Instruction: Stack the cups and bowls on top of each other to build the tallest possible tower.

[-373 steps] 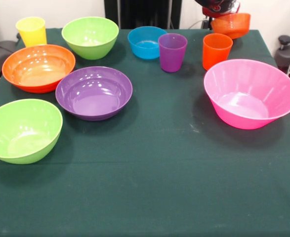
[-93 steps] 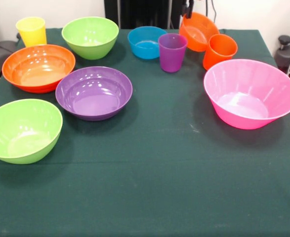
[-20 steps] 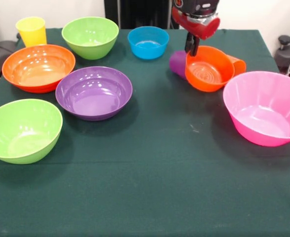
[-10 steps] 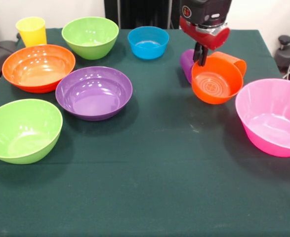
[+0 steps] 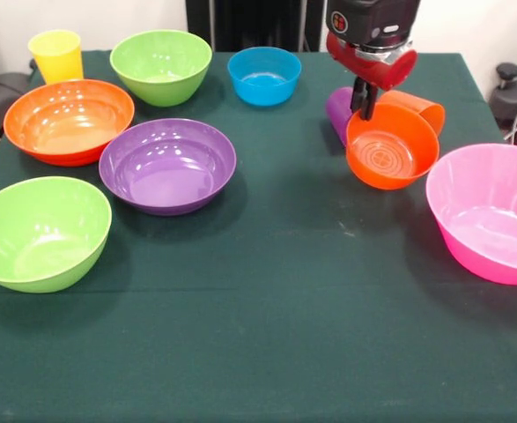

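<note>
My gripper (image 5: pixel 363 99) is shut on the far rim of the small orange bowl (image 5: pixel 392 157), which hangs tilted with its opening facing the camera. Right behind it, the purple cup (image 5: pixel 337 113) lies on its side to the left and the orange cup (image 5: pixel 421 106) lies tipped to the right. The large pink bowl (image 5: pixel 496 211) sits at the right edge, partly cut off. The small blue bowl (image 5: pixel 264 75) stands at the back centre. The yellow cup (image 5: pixel 56 55) stands upright in the far left corner.
On the left half stand a lime green bowl (image 5: pixel 161 66) at the back, a large orange bowl (image 5: pixel 69 121), a purple bowl (image 5: pixel 167 166) and a second lime green bowl (image 5: pixel 40 232) near the front left. A dark green cloth (image 5: pixel 267 335) covers the table.
My gripper has carried the small orange bowl nearer to the camera. The pink bowl has slid further right, and the two cups lie toppled behind the bowl.
</note>
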You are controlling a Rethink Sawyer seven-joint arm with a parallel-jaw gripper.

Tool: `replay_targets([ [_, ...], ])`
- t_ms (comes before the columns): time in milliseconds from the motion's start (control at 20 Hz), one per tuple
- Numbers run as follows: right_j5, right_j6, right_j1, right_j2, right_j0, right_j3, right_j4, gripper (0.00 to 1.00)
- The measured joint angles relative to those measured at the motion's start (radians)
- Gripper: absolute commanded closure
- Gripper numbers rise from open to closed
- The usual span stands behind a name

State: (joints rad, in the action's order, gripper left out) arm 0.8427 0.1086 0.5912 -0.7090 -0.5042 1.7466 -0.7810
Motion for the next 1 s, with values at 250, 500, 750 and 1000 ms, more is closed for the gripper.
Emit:
replay_targets([
  [250, 0.0, 0.0, -0.002, -0.003, 0.001, -0.002, 0.0, 1.0],
  [500, 0.0, 0.0, -0.045, -0.003, 0.026, -0.04, -0.002, 1.0],
  [750, 0.0, 0.0, -0.103, -0.002, 0.085, -0.097, -0.003, 1.0],
  [1000, 0.0, 0.0, -0.133, -0.002, 0.151, -0.12, -0.003, 1.0],
])
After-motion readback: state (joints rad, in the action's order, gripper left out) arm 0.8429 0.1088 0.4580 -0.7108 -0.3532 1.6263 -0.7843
